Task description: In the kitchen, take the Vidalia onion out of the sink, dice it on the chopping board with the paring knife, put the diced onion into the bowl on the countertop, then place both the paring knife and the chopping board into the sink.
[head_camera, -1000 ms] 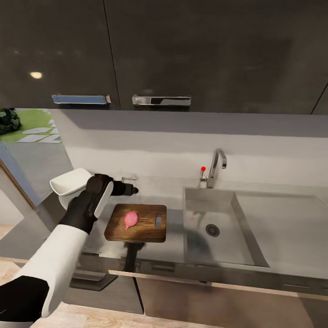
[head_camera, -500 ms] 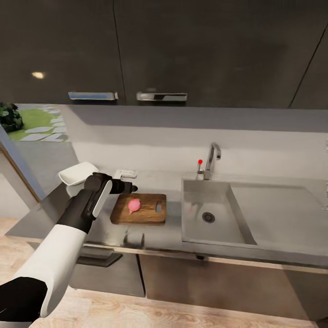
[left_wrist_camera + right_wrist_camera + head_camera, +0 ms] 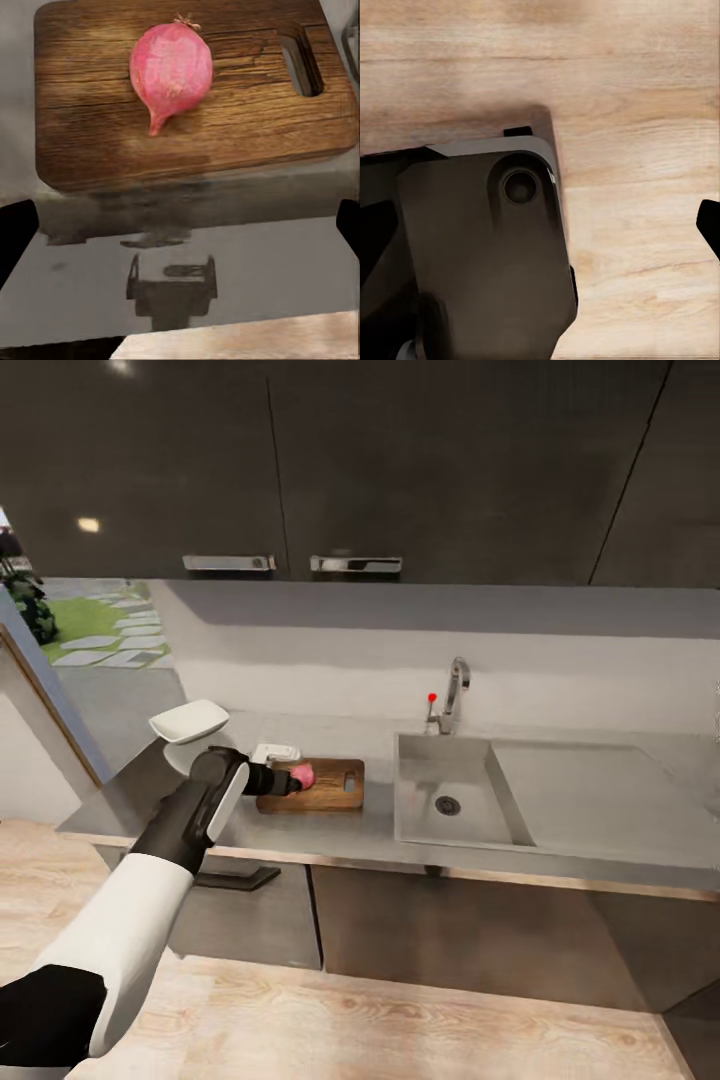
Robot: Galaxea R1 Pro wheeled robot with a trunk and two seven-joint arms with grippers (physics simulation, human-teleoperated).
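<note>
The Vidalia onion (image 3: 171, 69), whole and pinkish-red, lies on the dark brown chopping board (image 3: 90, 127). In the head view the onion (image 3: 304, 772) peeks out just past my left gripper (image 3: 292, 785), and the board (image 3: 330, 788) lies on the countertop (image 3: 340, 830) left of the sink (image 3: 445, 800). My left gripper (image 3: 180, 232) is open and empty, held over the countertop in front of the board. The white bowl (image 3: 188, 720) stands at the counter's far left. The paring knife is out of view. My right gripper (image 3: 540, 229) hangs open over the wooden floor.
A chrome tap (image 3: 453, 690) with a red knob stands behind the sink. A small pale part of my left gripper shows by the board. Dark wall cabinets (image 3: 400, 460) hang above. Grey drawer fronts are under the counter, and a dark part of the robot (image 3: 480, 247) is close below my right gripper.
The camera has backed away from the counter, so everything looks smaller and farther off. My left gripper came back with it, from above the board to in front of it.
</note>
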